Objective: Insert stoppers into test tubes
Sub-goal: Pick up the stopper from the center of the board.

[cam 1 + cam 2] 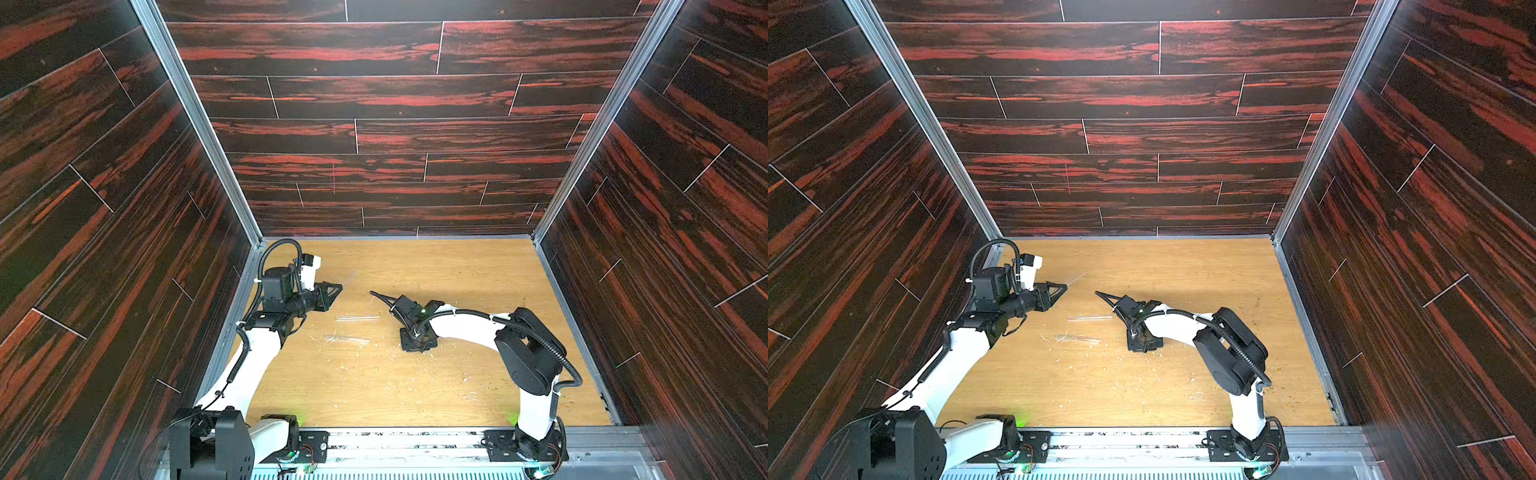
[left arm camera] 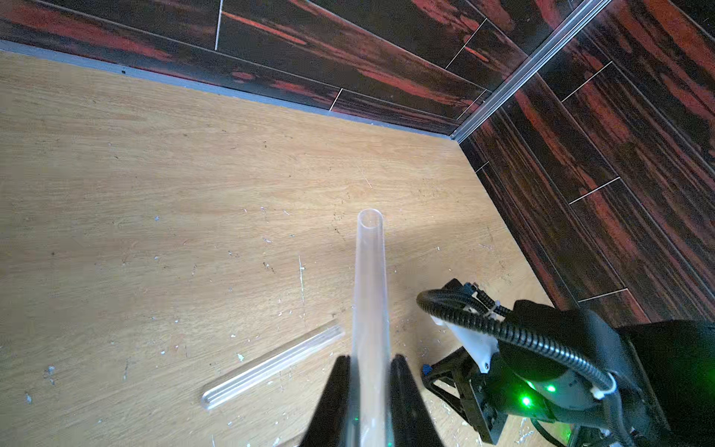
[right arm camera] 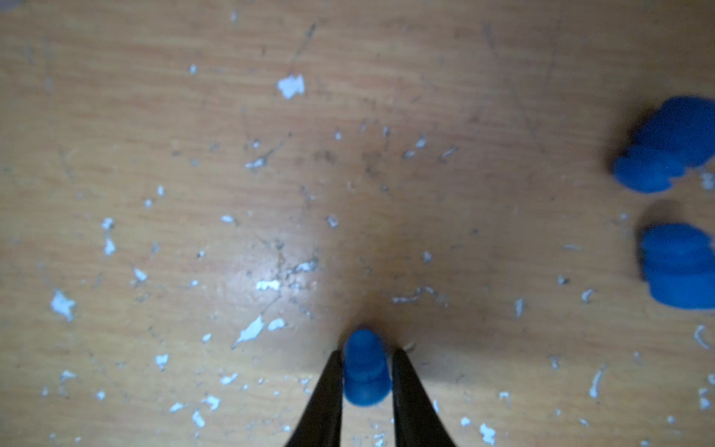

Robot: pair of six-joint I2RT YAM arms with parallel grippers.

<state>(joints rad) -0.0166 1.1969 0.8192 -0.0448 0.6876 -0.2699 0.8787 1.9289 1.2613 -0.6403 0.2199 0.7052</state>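
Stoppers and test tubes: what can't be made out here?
- Right wrist view: two loose stoppers blurred, cut by the edge; unclear whether the right gripper pinches the third stopper.
- Top views: no stopper visible, probably under the right arm's wrist.
- Left wrist view: held test tube, base cut off by the edge.

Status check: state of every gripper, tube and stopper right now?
left gripper: shut on held tube
held tube: mouth open, no stopper
far loose tube: lying flat, unstoppered
near loose tube: lying flat, unstoppered
right gripper: fingers flank one stopper, grip unclear
flanked stopper: between the fingers
spare stoppers: loose on table
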